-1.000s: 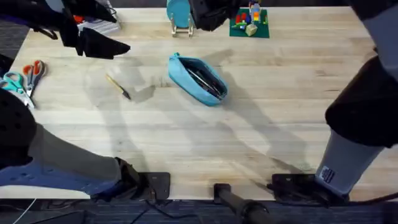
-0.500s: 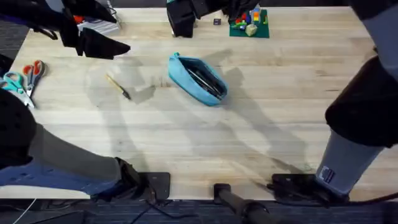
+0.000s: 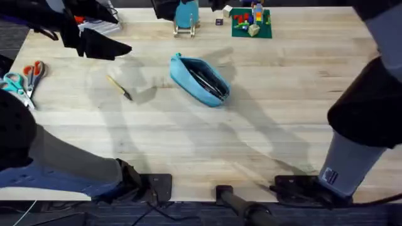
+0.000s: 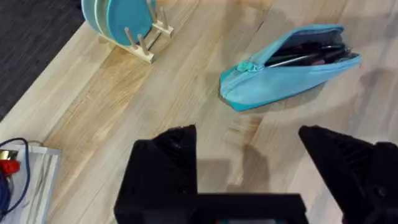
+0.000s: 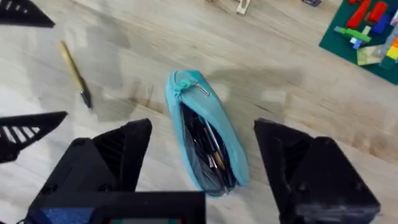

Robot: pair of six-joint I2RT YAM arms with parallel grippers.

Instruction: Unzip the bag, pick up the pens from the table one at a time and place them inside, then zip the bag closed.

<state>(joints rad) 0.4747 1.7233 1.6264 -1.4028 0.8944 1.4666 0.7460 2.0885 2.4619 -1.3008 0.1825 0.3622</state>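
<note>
**Pouch lies unzipped with the pens inside**

The table point(image 3: 264, 132) of pale planks spreads across the overhead frame. Just above its centre lies the bag point(image 3: 200, 79), slanting from upper left to lower right, its zipper open. The pens point(image 5: 205, 144) sit inside it as dark sticks in the opening. In the upper left of the overhead frame hangs the left gripper point(image 4: 249, 163), its black fingers spread wide with nothing between them. The right gripper point(image 5: 202, 152) hovers above the bag, likewise spread and empty. A yellow stick point(image 3: 119, 87) lies left of the bag, well apart.
</note>
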